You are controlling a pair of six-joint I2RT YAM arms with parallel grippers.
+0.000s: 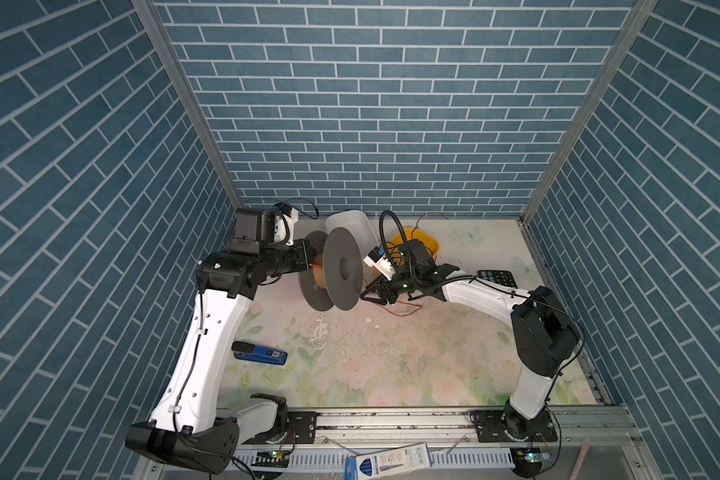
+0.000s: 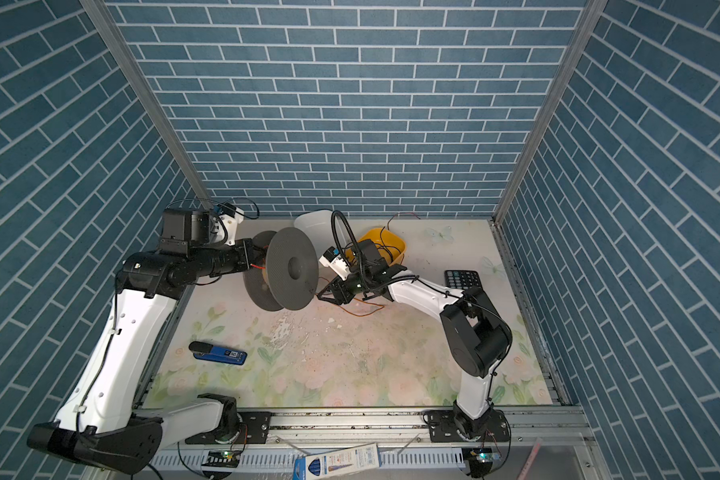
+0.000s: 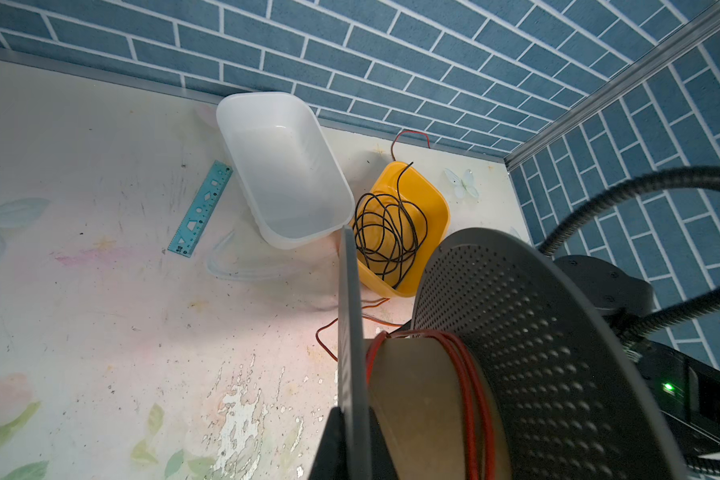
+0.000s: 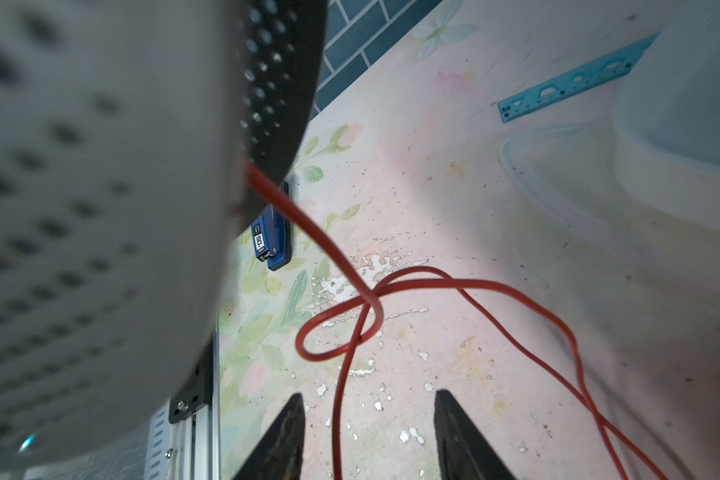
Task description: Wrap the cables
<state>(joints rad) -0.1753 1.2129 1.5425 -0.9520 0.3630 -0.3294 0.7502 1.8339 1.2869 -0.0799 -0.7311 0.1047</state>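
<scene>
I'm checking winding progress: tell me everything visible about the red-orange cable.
The cable is thin, red-orange and flexible. A few turns sit on the brown core of the spool; from there it crosses itself in a small loop and trails loose over the table. One strand runs between the open fingers of the right end effector.

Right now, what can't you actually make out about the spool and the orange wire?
Left tool: fingertips hidden behind the spool flange in both top views.
Turns of orange wire on the core: cut off by the left wrist view's bottom edge.
Wire's loose end: runs off the right wrist view's bottom edge.
Near flange: blurred in the right wrist view.
</scene>
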